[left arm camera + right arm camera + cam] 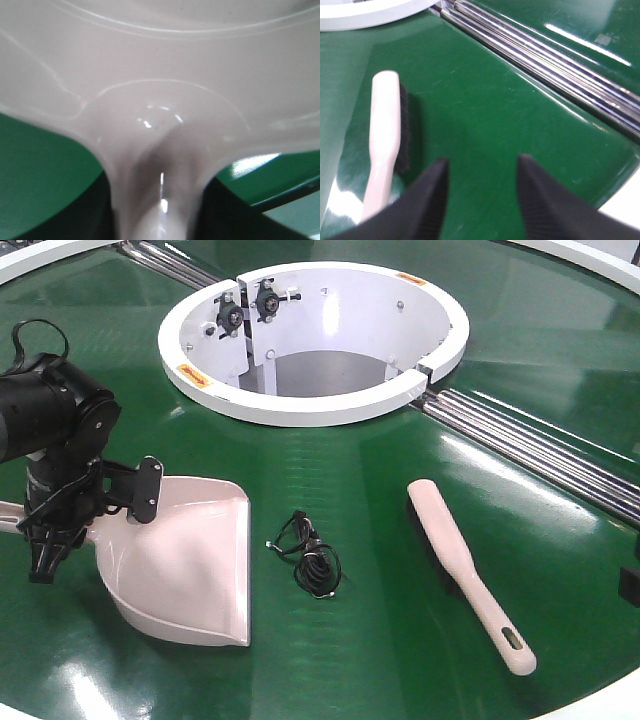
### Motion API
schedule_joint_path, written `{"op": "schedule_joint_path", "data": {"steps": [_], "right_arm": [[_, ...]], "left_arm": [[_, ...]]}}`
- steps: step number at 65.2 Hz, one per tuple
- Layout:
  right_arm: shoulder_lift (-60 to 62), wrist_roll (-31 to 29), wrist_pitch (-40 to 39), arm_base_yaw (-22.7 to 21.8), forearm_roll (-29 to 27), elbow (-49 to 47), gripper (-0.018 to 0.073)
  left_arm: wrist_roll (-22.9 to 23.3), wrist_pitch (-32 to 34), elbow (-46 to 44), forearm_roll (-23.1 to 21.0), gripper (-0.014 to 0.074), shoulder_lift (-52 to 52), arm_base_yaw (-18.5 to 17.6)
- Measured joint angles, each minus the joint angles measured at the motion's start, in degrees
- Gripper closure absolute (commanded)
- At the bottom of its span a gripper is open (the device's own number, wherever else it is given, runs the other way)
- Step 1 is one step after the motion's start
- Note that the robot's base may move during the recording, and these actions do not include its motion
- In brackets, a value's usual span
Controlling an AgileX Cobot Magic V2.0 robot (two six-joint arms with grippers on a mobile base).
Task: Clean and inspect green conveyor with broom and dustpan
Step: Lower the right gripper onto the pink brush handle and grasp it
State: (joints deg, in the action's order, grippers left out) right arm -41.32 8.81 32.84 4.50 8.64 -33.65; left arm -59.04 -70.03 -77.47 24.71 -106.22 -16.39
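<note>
The broad glossy dark-green conveyor belt (380, 470) fills the front view, with a white ring-shaped housing (320, 410) at 12 o'clock and silver metal roller rails (540, 445) running from the ring toward 3 o'clock. The pale pink-beige plastic dustpan (190, 550) lies flat on the belt at 8 o'clock, its flat front lip facing the centre and its straight handle reaching to the picture's left edge at 9 o'clock. The left gripper (159, 220) is clamped on that handle: in the left wrist view its dark fingers (95, 215) press against both sides of the handle, and the pan spreads across the top from 10 to 2 o'clock. A small tangle of thin black cable (312, 562) sits on the belt just below the centre, near the dustpan's lip but apart from it. The long slim pale pink-beige plastic broom (465, 570) lies at 4 o'clock, bristles down, its slotted handle end pointing toward 5 o'clock. The right gripper (480, 195) hangs over bare belt with its ribbed black fingers (427, 200) spread apart and holding nothing; in its view the broom lies at 9 o'clock, just beside the left finger, and the rails cross at 1 o'clock.
</note>
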Motion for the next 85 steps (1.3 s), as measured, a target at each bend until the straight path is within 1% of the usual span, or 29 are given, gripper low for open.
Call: {"op": "schedule_joint_path", "data": {"steps": [5,12,24,32,37,43,54,72,80,85], "right_arm": [[-1.5,-1.6,1.9,3.1,0.0,-1.5,0.0064],[-5.5,-2.0,5.0,7.9,0.0,-3.6,0.0061],[-16.2,1.6,12.0,13.7,-0.2,-10.5,0.0061],[-23.5,2.3,15.2,17.2,-0.3,-16.7,0.0061],[-28.2,3.1,17.4,18.7,-0.7,-20.2,0.0061],[-34.4,3.3,20.9,19.4,-2.3,-24.1,0.0061],[-43.3,2.8,25.6,19.7,-3.9,-28.5,0.0061],[-53.1,2.7,28.0,19.7,-4.0,-33.0,0.0061],[-55.4,2.7,28.3,18.3,-4.3,-34.2,0.0061],[-56.2,2.3,28.3,16.4,-5.2,-34.4,0.0061]], "left_arm": [[0.0,0.0,0.0,0.0,0.0602,0.0,0.0],[0.0,0.0,0.0,0.0,0.0602,0.0,0.0],[0.0,0.0,0.0,0.0,0.0602,0.0,0.0],[0.0,0.0,0.0,0.0,0.0602,0.0,0.0],[0.0,0.0,0.0,0.0,0.0602,0.0,0.0],[0.0,0.0,0.0,0.0,0.0602,0.0,0.0],[0.0,0.0,0.0,0.0,0.0602,0.0,0.0],[0.0,0.0,0.0,0.0,0.0602,0.0,0.0],[0.0,0.0,0.0,0.0,0.0602,0.0,0.0],[0.0,0.0,0.0,0.0,0.0602,0.0,0.0]]}}
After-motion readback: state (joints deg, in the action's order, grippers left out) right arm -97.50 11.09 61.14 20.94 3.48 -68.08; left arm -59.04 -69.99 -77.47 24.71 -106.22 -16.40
